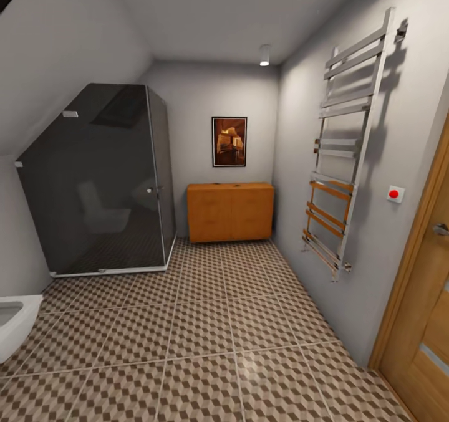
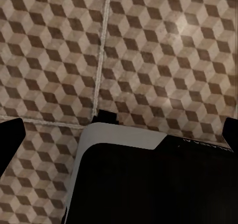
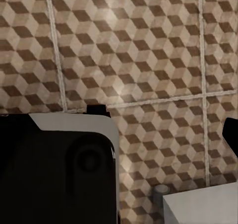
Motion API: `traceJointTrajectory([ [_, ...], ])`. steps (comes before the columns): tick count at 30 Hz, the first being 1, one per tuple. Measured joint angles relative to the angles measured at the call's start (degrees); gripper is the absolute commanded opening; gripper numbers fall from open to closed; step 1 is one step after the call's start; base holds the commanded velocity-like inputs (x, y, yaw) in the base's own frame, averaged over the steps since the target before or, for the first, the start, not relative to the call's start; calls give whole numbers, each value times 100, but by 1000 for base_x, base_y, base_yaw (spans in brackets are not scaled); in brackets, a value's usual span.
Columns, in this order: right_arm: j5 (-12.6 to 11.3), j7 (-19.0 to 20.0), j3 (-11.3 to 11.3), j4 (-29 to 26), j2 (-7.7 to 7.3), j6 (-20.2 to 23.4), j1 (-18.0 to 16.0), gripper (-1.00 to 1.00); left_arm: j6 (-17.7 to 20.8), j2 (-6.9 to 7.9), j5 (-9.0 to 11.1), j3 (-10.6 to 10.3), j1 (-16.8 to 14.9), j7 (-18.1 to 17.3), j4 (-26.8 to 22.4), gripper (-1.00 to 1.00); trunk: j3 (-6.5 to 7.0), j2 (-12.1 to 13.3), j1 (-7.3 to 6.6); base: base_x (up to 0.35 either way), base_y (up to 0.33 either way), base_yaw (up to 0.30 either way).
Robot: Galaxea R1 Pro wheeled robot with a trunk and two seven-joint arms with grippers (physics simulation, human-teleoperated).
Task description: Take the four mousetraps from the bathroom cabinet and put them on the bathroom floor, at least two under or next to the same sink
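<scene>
The cabinet [image 1: 230, 212] stands against the far wall of the bathroom, its long axis running side to side along that wall and its two flat orange-brown fronts facing the camera. A framed picture [image 1: 229, 141] hangs just above it. The bathroom floor [image 1: 206, 341] of cube-patterned tiles stretches from the cabinet toward the viewer. A dark glass shower enclosure [image 1: 100, 179] fills the left corner, a chrome towel rail [image 1: 346, 154] hangs on the right wall, and a wooden door [image 1: 424, 297] stands at the near right. Both wrist views look down on the tiled floor over dark robot bodywork; whether either gripper's jaws are parted or closed cannot be told.
</scene>
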Motion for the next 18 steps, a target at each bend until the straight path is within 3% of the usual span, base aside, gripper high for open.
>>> traceJointTrajectory([
  [18,-35,-46,-20,0,1,34,0,100,0,1,0,0,0,0,0,100,0,0,0,321,0,0],
])
